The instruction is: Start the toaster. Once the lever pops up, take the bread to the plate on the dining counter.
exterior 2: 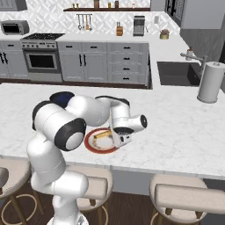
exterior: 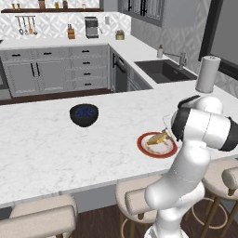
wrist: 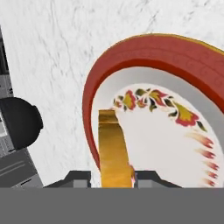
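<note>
The bread (wrist: 113, 146) stands on edge on the plate (wrist: 175, 59), near its red rim, with the gripper (wrist: 112, 176) straddling it from above, a finger close on each side; whether they still pinch it I cannot tell. The plate sits on the dining counter (exterior: 42, 144), with a dark bowl (exterior: 84, 114) nearby.

The plate (exterior: 157, 145) sits on the counter (exterior: 42, 144), near its stool-side edge. On the plate lies the bread (exterior: 159, 138) — my end effector (wrist: 113, 177) straddles it. Left of the plate and farther back stands the bowl (exterior: 84, 115); the paper towel roll (exterior: 207, 74) stands well behind the plate, to its right.
</note>
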Controlling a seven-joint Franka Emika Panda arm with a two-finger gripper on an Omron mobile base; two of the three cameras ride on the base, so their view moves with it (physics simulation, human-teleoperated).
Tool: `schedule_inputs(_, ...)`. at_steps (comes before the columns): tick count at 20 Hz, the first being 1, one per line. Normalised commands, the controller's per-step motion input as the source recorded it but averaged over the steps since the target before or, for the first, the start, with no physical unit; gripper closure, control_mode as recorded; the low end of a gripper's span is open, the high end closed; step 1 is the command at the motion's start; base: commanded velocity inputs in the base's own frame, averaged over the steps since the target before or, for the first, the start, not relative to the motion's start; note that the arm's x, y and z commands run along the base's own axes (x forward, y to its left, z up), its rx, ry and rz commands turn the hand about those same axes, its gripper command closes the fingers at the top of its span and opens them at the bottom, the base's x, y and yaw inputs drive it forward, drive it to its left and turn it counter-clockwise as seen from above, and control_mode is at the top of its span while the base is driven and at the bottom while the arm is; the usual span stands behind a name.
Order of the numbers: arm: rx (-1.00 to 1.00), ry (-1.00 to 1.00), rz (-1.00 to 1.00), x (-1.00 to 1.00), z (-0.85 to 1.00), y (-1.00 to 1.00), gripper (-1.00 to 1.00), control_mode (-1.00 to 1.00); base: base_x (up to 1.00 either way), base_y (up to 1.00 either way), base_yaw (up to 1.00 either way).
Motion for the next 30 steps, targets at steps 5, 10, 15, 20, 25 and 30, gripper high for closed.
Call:
schedule_inputs(5, -0.07, 0.09, 0.0, -0.25, 0.37, 0.35, -1.0, -1.0, 0.0, 0.0, 0.0)
schedule_inputs(10, -0.12, 0.2, 0.0, -0.33, 0.79, 0.08, -1.0, -1.0, 0.0, 0.0, 0.0)
schedule_inputs(15, -0.18, 0.24, 0.0, -0.08, 0.19, 0.13, -1.0, -1.0, 0.0, 0.0, 0.0)
schedule_inputs(20, -0.16, 0.15, 0.0, -0.33, 0.04, 0.08, -1.0, -1.0, 0.0, 0.0, 0.0)
schedule_inputs(25, -0.07, -0.02, 0.0, -0.74, 0.39, 0.0, -1.0, -1.0, 0.0, 0.0, 0.0)
schedule_inputs(30, -0.07, -0.07, 0.03, -0.64, 0.58, 0.02, -1.0, -1.0, 0.0, 0.0, 0.0)
